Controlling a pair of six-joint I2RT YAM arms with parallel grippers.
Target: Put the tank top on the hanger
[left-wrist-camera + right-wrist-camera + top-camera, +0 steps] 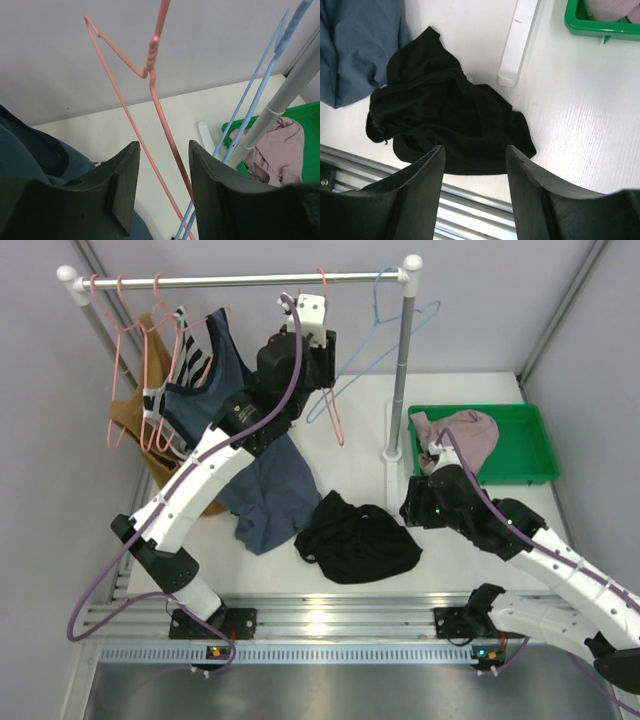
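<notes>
The black tank top [357,538] lies crumpled on the white table in front of the rack; it also shows in the right wrist view [445,115]. My right gripper [408,508] is open and empty, hovering just right of it, with the cloth's near edge below its fingers [475,150]. A salmon-pink wire hanger [331,390] hangs from the rail by its hook. My left gripper [322,358] is raised to it and open. The hanger's wires [156,107] run between the fingers [162,150] without being clamped.
Several more pink hangers [125,350] hang at the rail's left end with brown, striped and slate-blue tops [205,380]. A light-blue hanger [385,335] hangs by the rack post [403,370]. A blue garment [268,495] lies on the table. A green tray [535,455] holds a mauve-pink garment [462,435].
</notes>
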